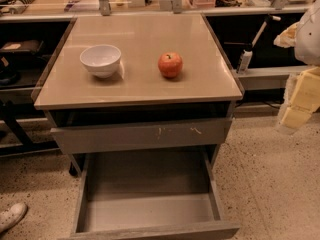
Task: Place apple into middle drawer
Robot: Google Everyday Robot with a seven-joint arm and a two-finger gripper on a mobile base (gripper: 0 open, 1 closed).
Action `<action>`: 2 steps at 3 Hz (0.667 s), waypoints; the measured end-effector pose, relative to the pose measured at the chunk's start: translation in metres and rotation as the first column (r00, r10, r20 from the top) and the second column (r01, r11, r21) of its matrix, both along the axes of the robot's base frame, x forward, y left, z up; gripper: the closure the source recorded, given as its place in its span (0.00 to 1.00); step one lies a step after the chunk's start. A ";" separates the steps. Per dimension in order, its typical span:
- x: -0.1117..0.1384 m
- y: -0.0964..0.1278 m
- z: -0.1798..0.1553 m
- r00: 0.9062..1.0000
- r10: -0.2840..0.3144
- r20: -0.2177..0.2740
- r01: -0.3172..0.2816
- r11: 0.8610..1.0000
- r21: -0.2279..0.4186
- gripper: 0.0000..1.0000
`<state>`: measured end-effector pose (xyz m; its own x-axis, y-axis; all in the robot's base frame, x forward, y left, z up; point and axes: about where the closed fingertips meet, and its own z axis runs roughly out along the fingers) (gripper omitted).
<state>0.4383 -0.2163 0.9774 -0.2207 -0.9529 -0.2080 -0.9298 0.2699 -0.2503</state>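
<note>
The red-orange apple [170, 65] stands on the tan cabinet top [145, 34], right of centre and free of any grip. The middle drawer [150, 211] is pulled out below, towards the camera, and its flat grey floor is bare. My gripper [296, 115] hangs at the right edge of the camera view, off the cabinet's right side. It is higher than the cabinet top's front edge, well right of the apple and above the floor.
A white bowl [101, 60] stands on the top, left of the apple. The scratched grey drawer front [142, 135] above the open drawer is nearly shut. Dark shelving flanks the cabinet. A white shoe [11, 216] shows at lower left on the speckled floor.
</note>
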 end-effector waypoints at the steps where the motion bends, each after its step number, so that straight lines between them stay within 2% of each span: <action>1: 0.000 0.000 0.000 1.000 0.000 0.000 0.000 1.000 0.000 0.00; 2: 0.033 0.013 0.002 0.999 -0.037 0.001 0.037 0.999 -0.005 0.00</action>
<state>0.4715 -0.2029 0.9795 -0.2560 -0.9450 -0.2037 -0.9187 0.3034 -0.2530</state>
